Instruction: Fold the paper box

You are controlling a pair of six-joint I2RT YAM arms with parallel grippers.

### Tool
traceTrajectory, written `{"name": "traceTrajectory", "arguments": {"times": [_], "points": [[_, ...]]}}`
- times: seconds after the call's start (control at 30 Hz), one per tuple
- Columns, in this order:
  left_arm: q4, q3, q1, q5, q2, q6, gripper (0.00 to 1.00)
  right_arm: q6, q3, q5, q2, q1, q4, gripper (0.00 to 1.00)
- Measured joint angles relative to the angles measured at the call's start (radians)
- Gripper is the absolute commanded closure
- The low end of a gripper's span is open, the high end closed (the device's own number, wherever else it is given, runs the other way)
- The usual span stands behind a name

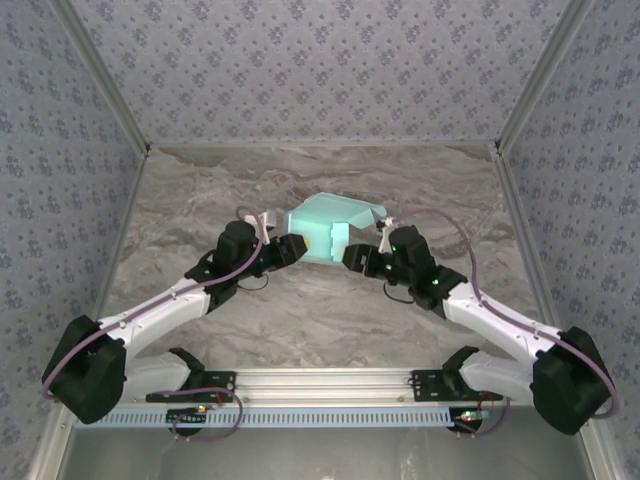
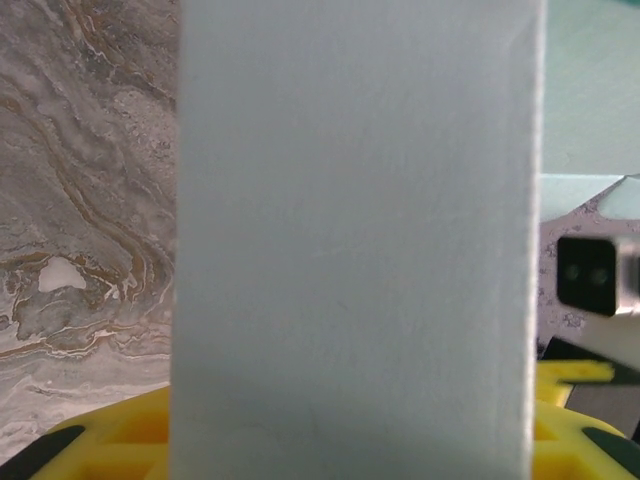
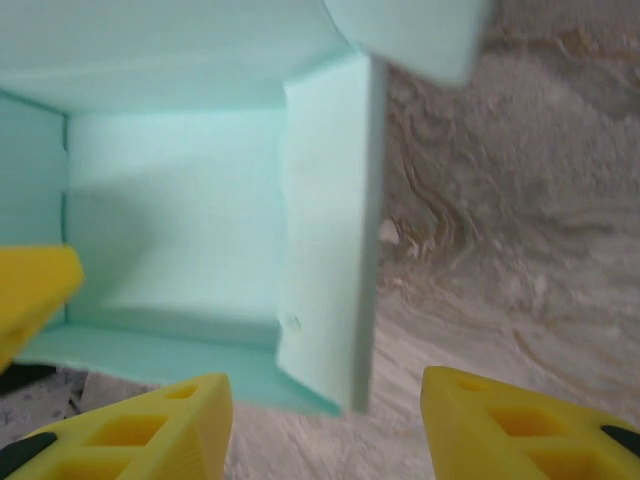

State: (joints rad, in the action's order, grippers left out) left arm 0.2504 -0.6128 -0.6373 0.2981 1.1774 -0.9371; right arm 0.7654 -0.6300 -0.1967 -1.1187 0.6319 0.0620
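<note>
A flat, upright panel of the box (image 2: 355, 240) stands straight ahead of the left gripper (image 2: 352, 450), hiding the gap between its yellow fingers (image 2: 105, 440). Marbled table (image 2: 80, 200) lies to the left. A dark block (image 2: 592, 275) sits right of the panel's edge.

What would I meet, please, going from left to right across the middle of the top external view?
left arm → left gripper → paper box → right gripper → right arm
</note>
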Motion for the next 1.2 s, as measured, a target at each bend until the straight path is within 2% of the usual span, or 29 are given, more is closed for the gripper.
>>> {"name": "traceTrajectory", "arguments": {"times": [0.17, 0.57, 1.0, 1.2], "points": [[0.000, 0.000, -0.007, 0.000, 0.001, 0.000, 0.56, -0.040, -0.107, 0.039, -0.097, 0.002, 0.000, 0.50], [0.002, 0.000, -0.011, -0.008, 0.001, 0.000, 0.56, -0.106, -0.172, 0.193, -0.161, 0.012, -0.136, 0.49], [0.020, 0.000, -0.027, -0.023, 0.019, -0.006, 0.56, -0.108, -0.254, 0.190, -0.294, 0.041, -0.142, 0.63], [0.007, 0.000, -0.034, -0.040, 0.023, 0.012, 0.56, -0.097, -0.277, 0.229, -0.372, 0.056, -0.161, 0.74]]}}
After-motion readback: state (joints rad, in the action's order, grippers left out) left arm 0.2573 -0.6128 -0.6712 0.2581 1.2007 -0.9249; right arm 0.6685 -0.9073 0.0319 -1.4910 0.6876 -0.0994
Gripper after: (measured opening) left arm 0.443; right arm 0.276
